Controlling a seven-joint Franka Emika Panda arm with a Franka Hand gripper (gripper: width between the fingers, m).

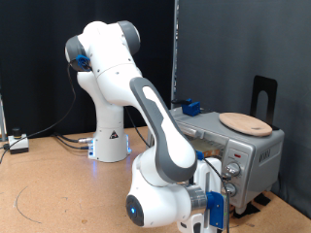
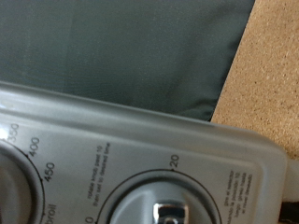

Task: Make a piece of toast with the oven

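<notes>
Arm [image 1: 146,107] folded low, wrist down at 5 o'clock of exterior view, right against the oven [image 1: 233,146] front-right corner. Gripper [image 1: 216,199] parked at the knob panel [image 1: 255,160]; fingers hidden by the hand body, so open or closed: cannot tell. Nothing visible between fingers.

Oven at 3 o'clock of exterior view, silver-grey box on the cork-brown table [image 1: 58,189]. Round wooden plate [image 1: 245,122] flat on oven roof. Small blue-and-black block [image 1: 190,107] at oven's far top edge, 10 o'clock from the plate. Black upright stand [image 1: 265,97] behind oven.

Wrist view: close on oven panel [image 2: 187,159], timer knob [image 2: 168,207] at 6 o'clock with metal tab centre, "20" printed near it; temperature dial [image 2: 14,191] at 8 o'clock, marks 350, 400, 450 readable. Cork surface [image 2: 271,65] at 2 o'clock, dark backdrop [image 2: 112,47] at 11.

Toast: not identifiable in either view; orange tint behind oven glass [image 1: 209,150], too unclear to call.
</notes>
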